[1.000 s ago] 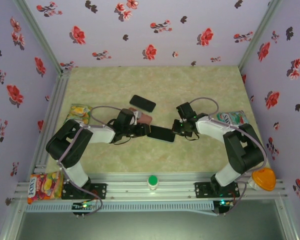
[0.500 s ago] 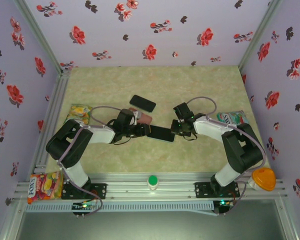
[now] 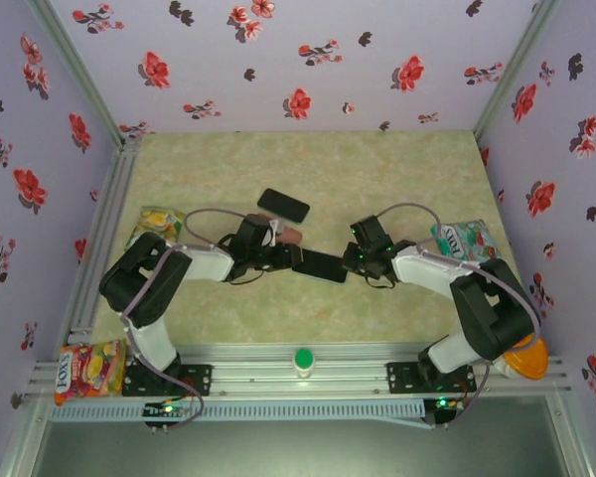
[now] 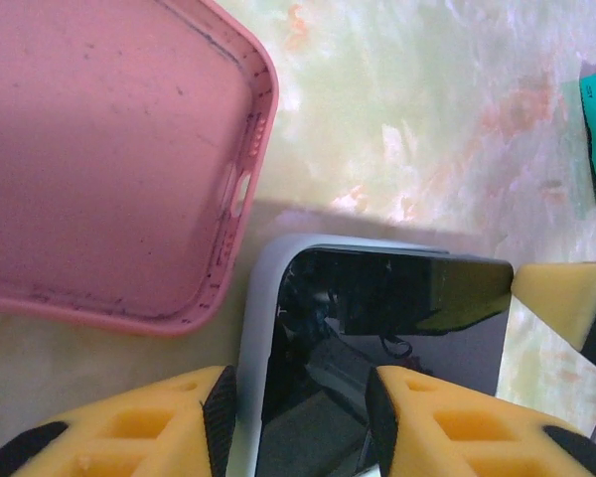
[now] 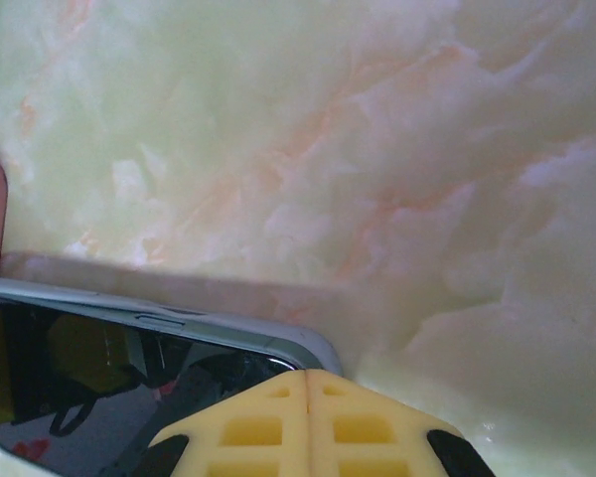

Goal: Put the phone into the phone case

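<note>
The phone (image 3: 323,266), with a black screen and a pale grey rim, sits mid-table; a shadow under its edge suggests it is slightly raised. My left gripper (image 3: 294,260) is part open at its left end. In the left wrist view one pad touches the grey rim and the other lies against the screen side of the phone (image 4: 377,308), but the left gripper (image 4: 298,397) is not shut on it. The empty pink phone case (image 4: 99,149) lies open side up just beyond it (image 3: 289,236). My right gripper (image 3: 354,260) is shut and empty, its tips (image 5: 306,376) at the phone's right corner (image 5: 79,397).
A second dark phone (image 3: 283,206) lies behind the pink case. Snack packets sit at the left (image 3: 155,223), the right (image 3: 461,237) and the near-left rail (image 3: 87,370). A green button (image 3: 303,359) is on the front rail, and an orange object (image 3: 524,358) is near the right base.
The right arm has shifted a little, its shut gripper still at the phone's right end. The left gripper and the phone have hardly moved.
</note>
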